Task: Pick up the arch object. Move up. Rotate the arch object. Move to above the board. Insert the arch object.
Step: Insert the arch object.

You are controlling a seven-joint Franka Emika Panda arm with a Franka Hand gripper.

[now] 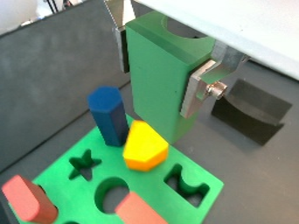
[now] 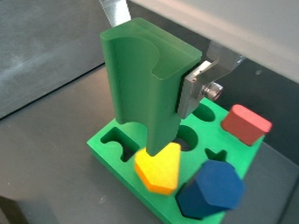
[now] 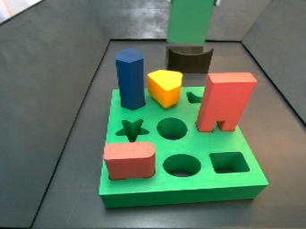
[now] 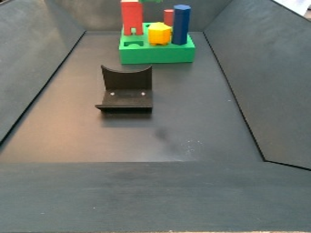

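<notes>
While the gripper [image 1: 160, 79] hangs above the board [image 1: 65, 159], its silver fingers [image 1: 198, 87] are clamped on the arch object [image 1: 163, 70], a tall pale green block held upright with its curved groove running down its length. In both wrist views the arch object [image 2: 145, 83] fills the middle of the picture, its lower end over the green slab beside a yellow block [image 2: 159, 168]. A blue block [image 2: 212, 190] and a red block [image 2: 244, 122] also stand in the board [image 2: 112, 156].

In a side view, the green arch object [image 3: 191, 21] hangs above the far edge of the board [image 3: 180, 188], clear of it. On the board stand a tall blue block [image 3: 129, 80], the yellow block [image 3: 165, 88], a tall red block [image 3: 224, 101] and a low red block [image 3: 129, 160]. Open cut-outs show as a star, circles and a square.

In a side view from farther off, the board [image 4: 158, 50] sits at the far end of the dark floor, and the fixture [image 4: 124, 89] stands nearer, well apart from it. The gripper itself is out of that picture.
</notes>
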